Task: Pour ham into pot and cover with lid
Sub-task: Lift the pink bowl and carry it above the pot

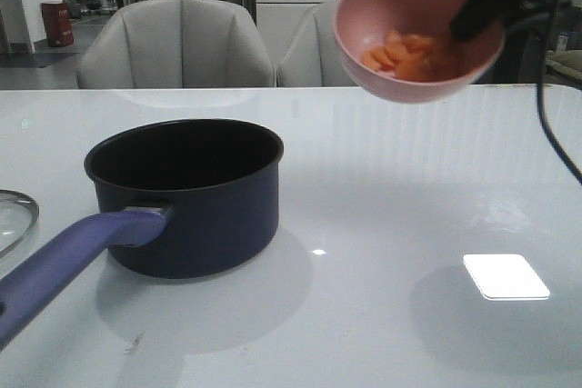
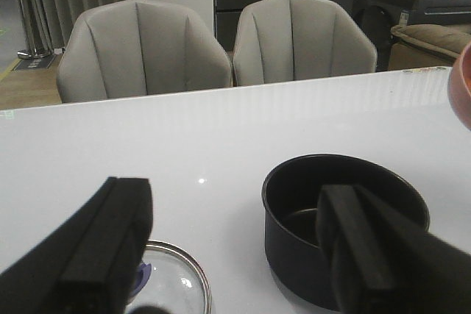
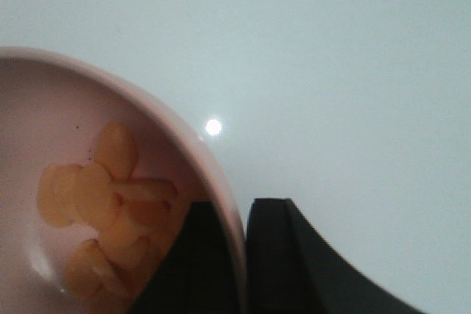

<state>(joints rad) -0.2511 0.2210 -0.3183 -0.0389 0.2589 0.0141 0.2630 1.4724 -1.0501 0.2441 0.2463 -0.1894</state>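
Ham (image 1: pixel 405 52) sits in the bowl (image 1: pixel 418 34), right pincer (image 1: pixel 477 6) clamped on its rim, tipped potward (left pincer (image 2: pixel 228 255) gapes empty, near the lid (image 2: pixel 173 284)).

Bright overhead light, glare patches on the glossy white table (image 1: pixel 382 224), soft shadows, blurry close-up wrist views.

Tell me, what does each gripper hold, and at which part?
The right gripper pinches the pink bowl of ham by its rim. The left gripper is open, holding nothing.
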